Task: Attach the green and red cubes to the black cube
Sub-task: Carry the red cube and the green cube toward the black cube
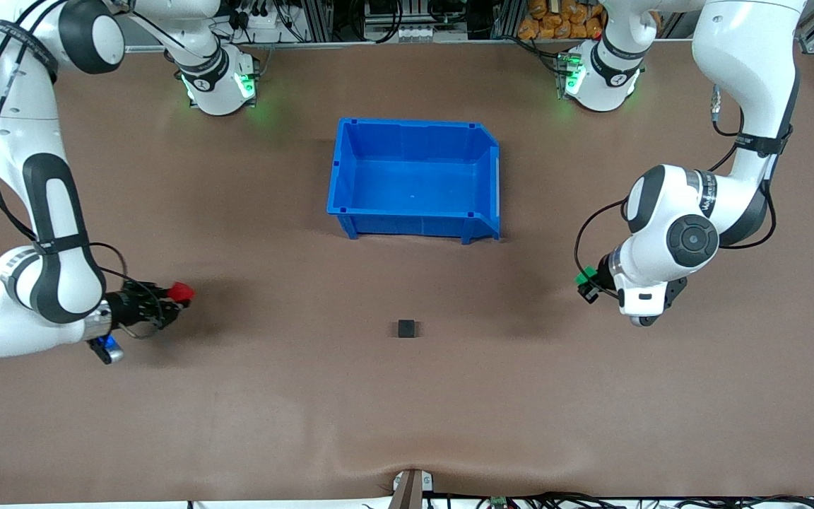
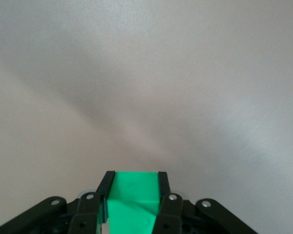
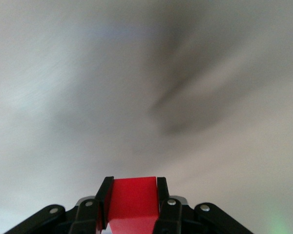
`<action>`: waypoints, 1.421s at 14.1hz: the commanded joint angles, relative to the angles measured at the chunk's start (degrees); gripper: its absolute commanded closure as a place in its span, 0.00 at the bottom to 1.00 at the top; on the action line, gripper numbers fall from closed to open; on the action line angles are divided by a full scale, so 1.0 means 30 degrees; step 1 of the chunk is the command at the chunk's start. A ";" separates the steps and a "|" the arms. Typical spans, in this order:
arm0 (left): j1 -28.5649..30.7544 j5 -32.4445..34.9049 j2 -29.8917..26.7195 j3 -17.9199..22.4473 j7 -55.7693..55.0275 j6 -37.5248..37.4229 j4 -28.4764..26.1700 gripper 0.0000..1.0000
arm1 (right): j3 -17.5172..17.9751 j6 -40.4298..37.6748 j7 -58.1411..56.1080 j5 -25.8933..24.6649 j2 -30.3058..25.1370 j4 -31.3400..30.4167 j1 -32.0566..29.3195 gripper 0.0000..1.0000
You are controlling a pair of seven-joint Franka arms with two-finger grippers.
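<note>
Front view shows the black cube (image 1: pixel 406 328) sitting alone on the brown table (image 1: pixel 407 424), at about 6 o'clock from the blue bin (image 1: pixel 414 180) and nearer the camera than it. The right gripper (image 1: pixel 179 293) hangs over the table toward the right arm's end, at roughly 9 o'clock from the black cube, its fingers clamped on the red cube (image 1: pixel 181 290). The left gripper (image 1: pixel 586 281) hangs over the left arm's end, at roughly 3 o'clock from the black cube, clamped on the green cube (image 1: pixel 585 275). Each wrist view confirms a cube pinched squarely between its own pair of fingers: green cube (image 2: pixel 132 202), red cube (image 3: pixel 133 202).

The step in hand looks like bringing both coloured cubes in to the black one. To do it well, each arm should probably approach low and level from its own side, faces parallel, so the two pushes meet the black cube together and it does not slide or twist.
</note>
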 commanded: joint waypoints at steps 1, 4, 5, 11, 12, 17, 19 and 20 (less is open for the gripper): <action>-0.0920 -0.0033 0.2234 0.0005 -0.4361 -0.0473 0.3394 1.00 | 0.0023 0.0163 0.7280 0.1433 -0.0233 0.0449 0.2382 1.00; -0.1975 -0.0093 0.4316 0.0005 -0.9603 -0.0444 0.5949 1.00 | 0.0053 0.4019 1.2743 0.2953 -0.0087 0.0832 0.4756 1.00; -0.2355 -0.0064 0.4640 0.0005 -1.1099 -0.0386 0.6273 1.00 | 0.0024 0.5571 1.4149 0.3597 0.0030 0.0803 0.5634 1.00; -0.3411 -0.0064 0.7126 0.0034 -1.5708 -0.0151 0.9139 1.00 | 0.0024 1.2081 1.9488 0.4043 0.1728 0.0832 0.9475 1.00; -0.3732 -0.0092 0.7394 0.0092 -1.5975 -0.0151 0.9524 1.00 | 0.0024 1.2816 1.9959 0.4043 0.1933 0.0832 0.9945 1.00; -0.4291 -0.0122 0.8009 0.0034 -1.7468 0.0958 0.9995 1.00 | 0.0024 1.3613 2.0751 0.4043 0.2461 0.0920 1.1265 1.00; -0.4614 -0.0122 0.8479 0.0122 -1.8084 0.1633 1.0231 1.00 | 0.0053 1.4314 2.1164 0.4043 0.2521 0.0920 1.1647 1.00; -0.4615 -0.0122 0.8510 0.0122 -1.8290 0.1781 1.0231 1.00 | 0.0024 1.4520 2.1368 0.4043 0.2608 0.0978 1.1794 1.00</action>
